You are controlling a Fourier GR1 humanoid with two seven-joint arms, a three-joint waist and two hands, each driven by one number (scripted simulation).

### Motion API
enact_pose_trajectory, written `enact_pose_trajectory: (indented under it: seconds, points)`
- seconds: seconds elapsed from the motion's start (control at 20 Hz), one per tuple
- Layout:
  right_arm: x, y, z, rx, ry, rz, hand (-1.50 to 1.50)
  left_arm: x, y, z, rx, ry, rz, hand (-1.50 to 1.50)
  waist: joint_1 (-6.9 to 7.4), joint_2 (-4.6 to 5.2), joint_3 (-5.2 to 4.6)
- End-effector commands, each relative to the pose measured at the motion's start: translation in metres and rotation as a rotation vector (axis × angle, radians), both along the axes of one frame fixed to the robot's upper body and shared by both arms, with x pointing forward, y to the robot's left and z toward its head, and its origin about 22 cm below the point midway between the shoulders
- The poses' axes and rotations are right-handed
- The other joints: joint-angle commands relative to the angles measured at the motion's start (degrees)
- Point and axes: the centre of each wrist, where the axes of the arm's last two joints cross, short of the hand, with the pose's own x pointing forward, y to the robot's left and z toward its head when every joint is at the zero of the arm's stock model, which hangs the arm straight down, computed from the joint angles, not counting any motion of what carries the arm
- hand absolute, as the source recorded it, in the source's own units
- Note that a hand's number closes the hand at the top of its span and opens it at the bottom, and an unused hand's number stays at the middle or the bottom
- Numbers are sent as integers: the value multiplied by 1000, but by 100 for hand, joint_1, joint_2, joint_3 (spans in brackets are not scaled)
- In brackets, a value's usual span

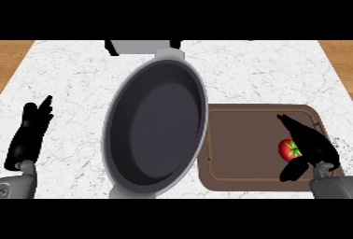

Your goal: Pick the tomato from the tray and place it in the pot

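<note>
A small red tomato (286, 149) with a green stem lies on the brown tray (241, 140) at the right. My right hand (314, 147) hovers over the tray's right side, its fingers straight above the tomato and its thumb below it, partly covering the tomato. The grey pot (157, 126), dark inside, stands in the middle of the counter, just left of the tray. My left hand (29, 135) rests open at the left edge, fingers up.
The white marble counter (69, 84) spreads around the pot and tray. A grey object with black parts (141, 46) sits at the back edge behind the pot. Wooden surface shows at the far corners.
</note>
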Motion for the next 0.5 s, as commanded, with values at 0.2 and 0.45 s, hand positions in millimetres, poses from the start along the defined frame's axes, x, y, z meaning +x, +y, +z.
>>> enact_pose_trajectory:
  seconds: [0.2, 0.45]
  points:
    - [12, 3, 3, -8, -86, 78, 150, 8, -24, 2, 2, -5, 4, 0, 4, 13, 16]
    - [-9, -3, -1, -85, -179, 104, 150, -4, 3, -12, 4, 5, 5, 0, -16, 9, 14]
